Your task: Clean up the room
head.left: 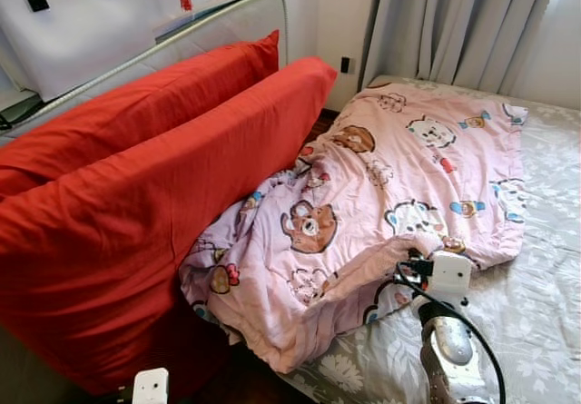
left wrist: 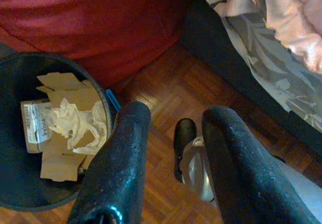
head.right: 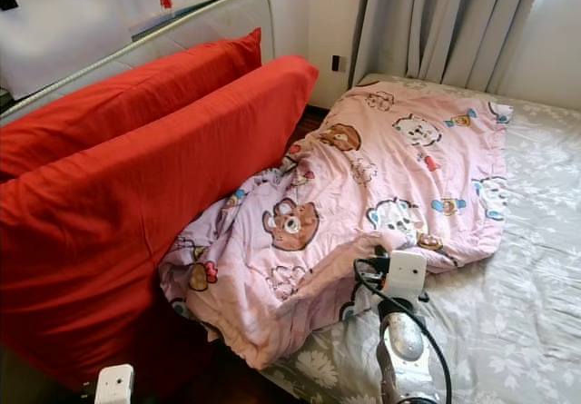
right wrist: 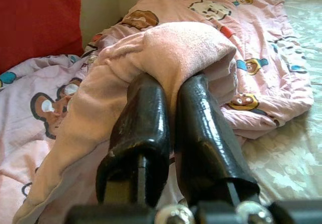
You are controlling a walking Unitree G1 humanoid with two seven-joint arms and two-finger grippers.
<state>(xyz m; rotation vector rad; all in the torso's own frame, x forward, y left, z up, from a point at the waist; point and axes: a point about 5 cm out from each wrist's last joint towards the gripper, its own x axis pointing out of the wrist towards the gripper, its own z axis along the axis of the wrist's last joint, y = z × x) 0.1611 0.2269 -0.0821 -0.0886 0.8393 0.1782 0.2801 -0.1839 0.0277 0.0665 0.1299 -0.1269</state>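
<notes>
A pink blanket (head.left: 381, 177) printed with cartoon animals lies rumpled across the bed's grey floral sheet (head.left: 536, 304), its left edge spilling off the mattress side. My right gripper (right wrist: 171, 83) is shut on a thick fold of this blanket (right wrist: 176, 48) at its near edge; the right wrist (head.left: 449, 277) sits just below that fold. My left gripper (left wrist: 171, 128) hangs open and holds nothing, low over the wooden floor (left wrist: 171, 88) between the bed and a black bin (left wrist: 15, 194).
Two big red pillows (head.left: 163, 204) lean against the headboard (head.left: 227, 14) on the left. The bin contains cardboard (left wrist: 60, 158) and crumpled paper (left wrist: 75, 123). Grey curtains (head.left: 454, 23) hang behind the bed. A white bag (head.left: 73, 23) hangs at the top left.
</notes>
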